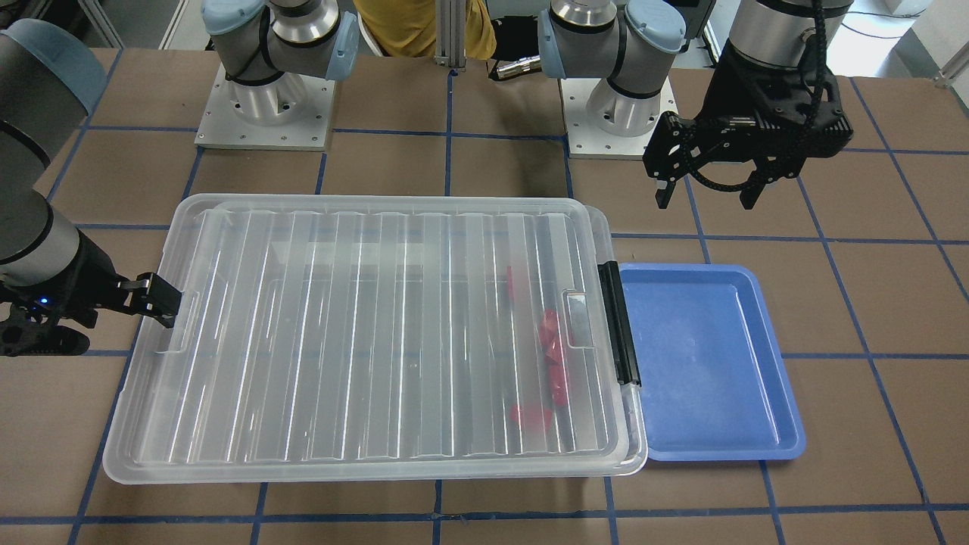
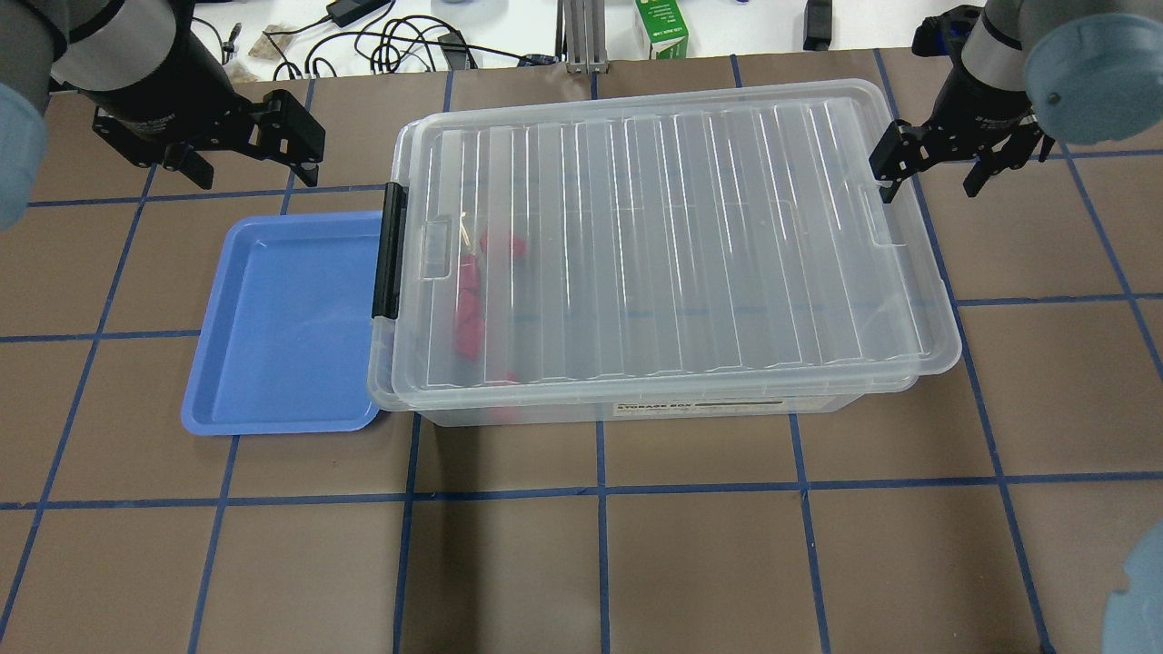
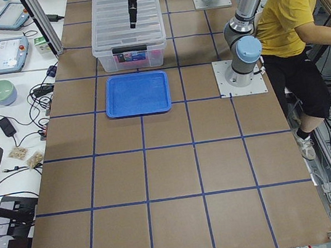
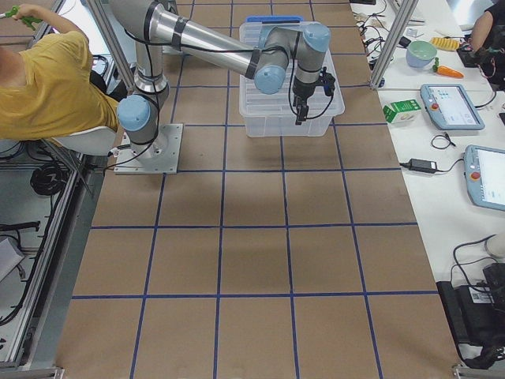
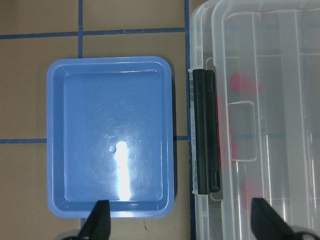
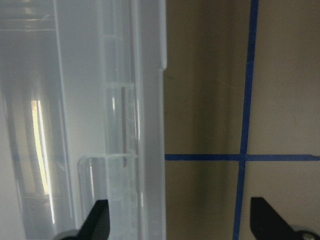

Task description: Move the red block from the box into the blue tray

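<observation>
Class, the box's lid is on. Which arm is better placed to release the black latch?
Probably the left. The left gripper hangs open near the black latch, by the blue tray; the right gripper sits at the opposite short end of the box.

1 box (image 2: 845,401), 1 blue tray (image 2: 273,318), approx. 5 red blocks (image 2: 470,313), blurry thru lid (image 2: 727,227)

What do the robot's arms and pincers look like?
The left arm and right arm are silver tubes with pale blue round caps. The left pincer and right pincer are black, two-fingered; a black cable loops by the left one.
</observation>
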Available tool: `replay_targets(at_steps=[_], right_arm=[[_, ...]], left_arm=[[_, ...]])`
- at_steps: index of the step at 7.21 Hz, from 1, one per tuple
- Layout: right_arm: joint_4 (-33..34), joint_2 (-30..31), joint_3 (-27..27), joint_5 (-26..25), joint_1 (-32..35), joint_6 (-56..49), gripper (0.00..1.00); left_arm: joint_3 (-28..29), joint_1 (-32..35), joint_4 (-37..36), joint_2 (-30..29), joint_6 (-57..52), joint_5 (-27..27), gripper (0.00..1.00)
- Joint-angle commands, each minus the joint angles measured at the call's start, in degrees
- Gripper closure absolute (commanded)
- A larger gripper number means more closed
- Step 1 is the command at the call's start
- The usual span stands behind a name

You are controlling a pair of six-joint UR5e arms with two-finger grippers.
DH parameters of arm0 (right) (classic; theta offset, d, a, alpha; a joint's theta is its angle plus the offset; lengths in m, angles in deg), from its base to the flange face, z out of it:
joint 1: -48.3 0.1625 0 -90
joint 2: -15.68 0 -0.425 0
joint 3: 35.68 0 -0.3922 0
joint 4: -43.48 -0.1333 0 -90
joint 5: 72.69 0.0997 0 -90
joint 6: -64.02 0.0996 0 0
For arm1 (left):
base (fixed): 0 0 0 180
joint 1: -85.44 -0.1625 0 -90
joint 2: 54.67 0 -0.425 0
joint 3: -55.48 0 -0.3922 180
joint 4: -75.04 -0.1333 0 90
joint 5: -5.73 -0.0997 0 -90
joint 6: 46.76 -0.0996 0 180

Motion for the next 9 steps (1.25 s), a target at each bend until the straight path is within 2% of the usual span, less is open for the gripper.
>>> replay_targets(at_steps=[1, 9], right_arm=[[0.95, -0.38, -1.50, -0.17, -0.31, 0.00, 0.00], [2.19, -0.47, -1.60, -0.17, -7.95, -5.53, 0.00]], left_arm=[[0.00, 0.00, 0.00, 0.00, 0.00, 0.00, 0.00], [-0.18, 0.00, -0.09, 0.00, -0.09, 0.00, 0.00]])
